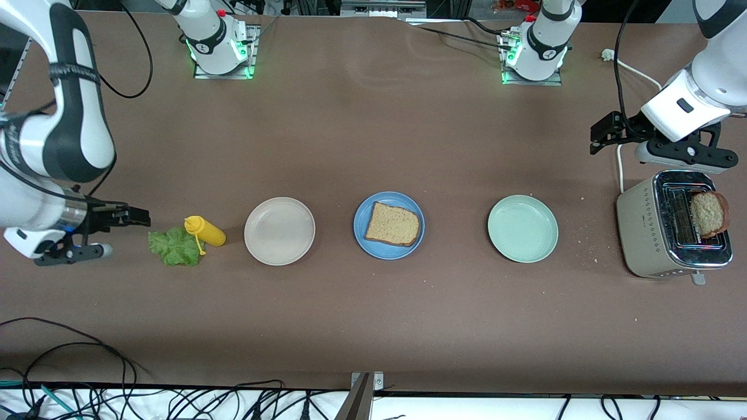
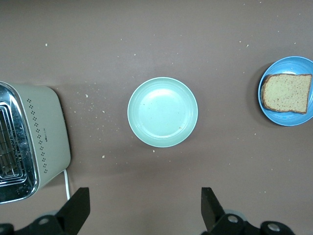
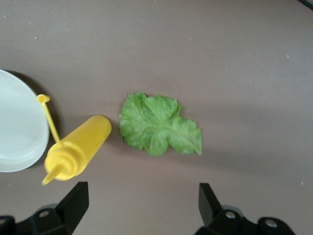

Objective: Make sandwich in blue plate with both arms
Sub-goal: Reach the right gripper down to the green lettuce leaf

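Observation:
The blue plate (image 1: 363, 234) (image 2: 289, 118) sits mid-table and holds one brown bread slice (image 1: 393, 224) (image 2: 287, 92). A second bread slice (image 1: 709, 213) stands up out of the toaster (image 1: 636, 233) at the left arm's end. A ruffled green lettuce leaf (image 1: 174, 247) (image 3: 159, 125) lies on the table at the right arm's end. My right gripper (image 1: 137, 217) (image 3: 142, 200) hangs open and empty over the table beside the lettuce. My left gripper (image 1: 601, 137) (image 2: 145, 205) is open and empty above the table near the toaster (image 2: 46, 132).
A yellow squeeze bottle (image 1: 205, 231) (image 3: 78, 149) lies on its side between the lettuce and a beige plate (image 1: 279, 231) (image 3: 17, 127). A pale green plate (image 1: 523, 228) (image 2: 162, 111) stands between the blue plate and the toaster. Crumbs dot the table near the toaster.

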You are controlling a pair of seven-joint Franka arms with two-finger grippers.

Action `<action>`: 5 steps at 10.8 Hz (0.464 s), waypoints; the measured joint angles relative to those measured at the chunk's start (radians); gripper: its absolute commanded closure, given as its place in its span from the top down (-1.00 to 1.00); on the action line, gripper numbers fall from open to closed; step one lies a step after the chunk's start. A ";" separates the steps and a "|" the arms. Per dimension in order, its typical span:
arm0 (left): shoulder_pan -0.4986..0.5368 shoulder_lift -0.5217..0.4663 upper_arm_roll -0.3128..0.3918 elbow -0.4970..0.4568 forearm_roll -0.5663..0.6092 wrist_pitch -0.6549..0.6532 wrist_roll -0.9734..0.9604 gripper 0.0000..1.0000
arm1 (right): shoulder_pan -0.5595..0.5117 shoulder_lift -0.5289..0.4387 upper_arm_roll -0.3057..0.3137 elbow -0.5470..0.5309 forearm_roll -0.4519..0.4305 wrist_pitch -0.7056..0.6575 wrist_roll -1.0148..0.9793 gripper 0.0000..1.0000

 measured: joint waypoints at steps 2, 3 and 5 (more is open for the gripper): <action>-0.005 -0.001 -0.003 0.001 0.000 0.000 0.000 1.00 | -0.008 0.055 0.000 0.002 0.005 0.088 -0.049 1.00; -0.006 -0.002 -0.005 0.001 0.000 0.000 0.000 1.00 | -0.012 0.081 0.000 0.002 0.006 0.126 -0.059 1.00; -0.006 -0.003 -0.011 0.002 0.000 0.000 0.000 1.00 | -0.013 0.150 0.000 0.002 0.007 0.225 -0.079 1.00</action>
